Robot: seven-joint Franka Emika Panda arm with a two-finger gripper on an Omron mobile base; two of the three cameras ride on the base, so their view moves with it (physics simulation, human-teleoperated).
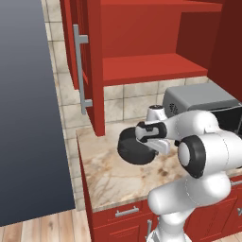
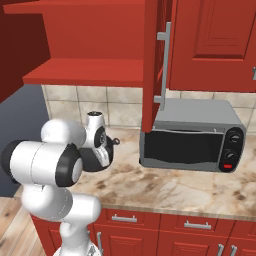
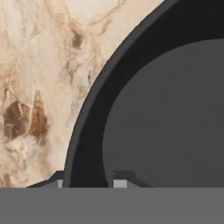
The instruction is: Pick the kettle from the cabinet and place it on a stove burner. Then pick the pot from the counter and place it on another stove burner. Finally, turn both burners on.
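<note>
Marbled counter [image 1: 108, 179], pot [image 1: 131, 147] rim between end effector [image 3: 87, 183] fingertips

The beige-brown marbled counter [image 1: 108, 177] carries the black pot [image 1: 130, 146] toward its far left, close to the open cabinet door. A grey microwave [image 2: 192, 135] sits on it at the far right.
</note>
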